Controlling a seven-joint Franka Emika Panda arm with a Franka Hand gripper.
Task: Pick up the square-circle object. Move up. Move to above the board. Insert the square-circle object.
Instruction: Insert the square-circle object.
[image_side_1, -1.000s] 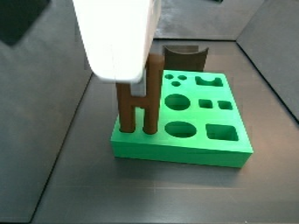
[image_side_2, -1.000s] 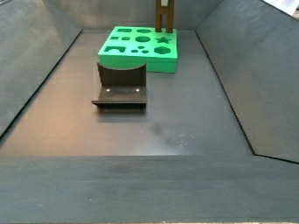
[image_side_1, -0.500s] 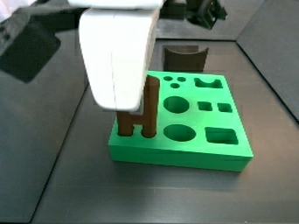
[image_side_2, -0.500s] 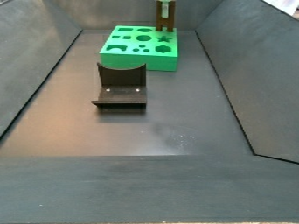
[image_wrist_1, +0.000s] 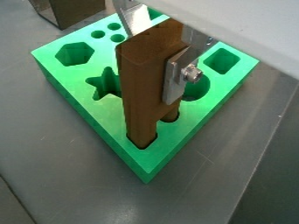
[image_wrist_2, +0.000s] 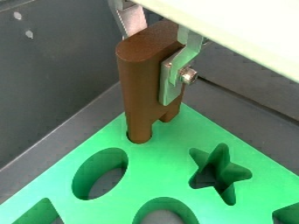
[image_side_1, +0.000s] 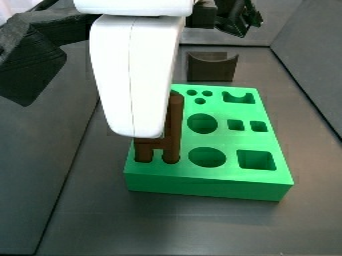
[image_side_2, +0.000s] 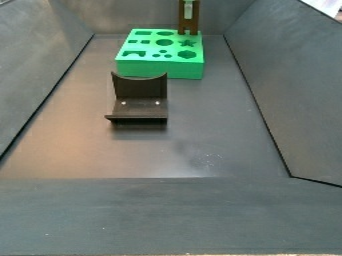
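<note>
Dark grey metal floor and walls boxed in the workspace, and no writing or brand was readable anywhere. At the far end sat the board, with the fixture near it. The gripper hung over the board's corner, its jaws closed on the square-circle object, which stood upright with its lower end in a corner hole beside the star cut-out.
</note>
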